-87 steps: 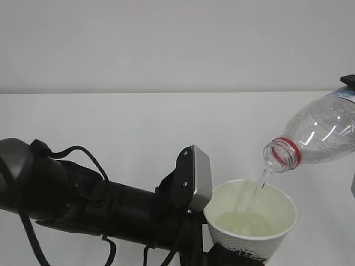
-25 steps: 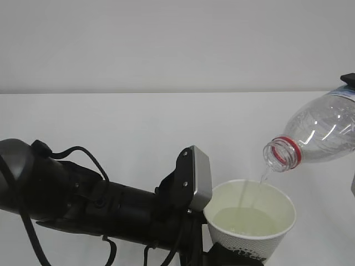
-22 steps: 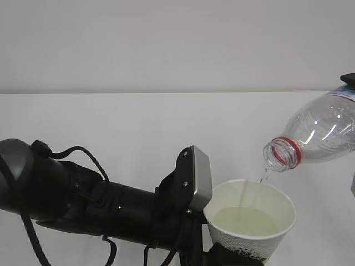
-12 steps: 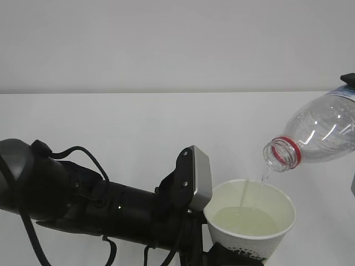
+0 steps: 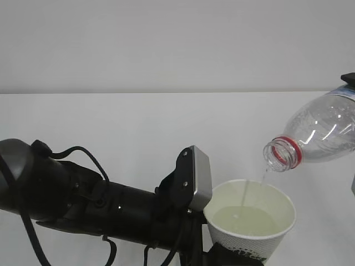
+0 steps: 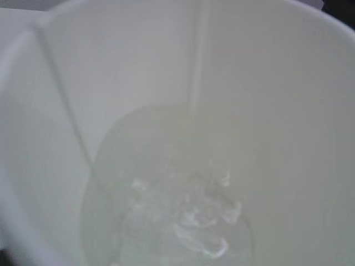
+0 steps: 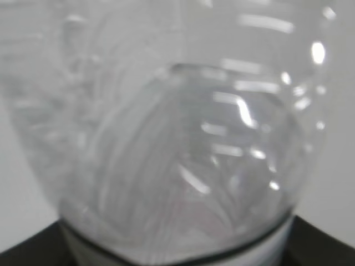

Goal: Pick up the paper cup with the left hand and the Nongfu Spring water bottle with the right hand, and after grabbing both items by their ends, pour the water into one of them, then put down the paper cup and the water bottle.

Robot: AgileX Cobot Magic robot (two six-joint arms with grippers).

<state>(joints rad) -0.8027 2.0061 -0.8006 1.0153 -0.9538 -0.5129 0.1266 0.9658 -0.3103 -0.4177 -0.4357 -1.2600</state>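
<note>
The white paper cup point(image 5: 239, 242) hangs low in the exterior view, upright, with my left gripper point(image 5: 228, 257) shut on its lower part; the fingers are mostly cut off by the frame edge. Pale greenish water point(image 5: 242, 218) lies in the cup. The clear Nongfu Spring water bottle point(image 5: 324, 130) is tipped mouth-down from the right, its red neck ring just above the cup's far rim. A thin stream point(image 5: 244, 194) falls into the cup. The left wrist view is filled by the cup's inside point(image 6: 288, 111) and rippling water point(image 6: 166, 194). The right wrist view is filled by the bottle point(image 7: 183, 138), with black fingers point(image 7: 28, 252) at its sides.
My left arm with its cables point(image 5: 83, 194) and grey wrist block point(image 5: 198, 177) stretches across the lower left. A white table point(image 5: 138, 122) runs back to a plain pale wall point(image 5: 166, 44). A black part of the right gripper point(image 5: 348, 79) shows at the right edge.
The stream has thinned from the oldest frame, and the water level in the cup looks slightly higher. Cup, bottle and both arms have barely moved.
</note>
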